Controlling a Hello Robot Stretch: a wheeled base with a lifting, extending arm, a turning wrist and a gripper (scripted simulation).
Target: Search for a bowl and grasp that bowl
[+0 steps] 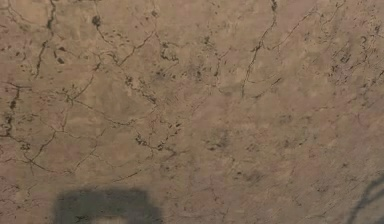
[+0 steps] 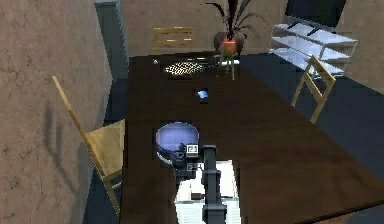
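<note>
Bowl (image 2: 177,135) blue-rimmed, on dark table (image 2: 270,130) | jaws by bowl; cannot tell whether they hold anything

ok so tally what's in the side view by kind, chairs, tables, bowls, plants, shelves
chairs: 3
table: 1
bowl: 1
plant: 1
shelf: 1
total: 7
</note>
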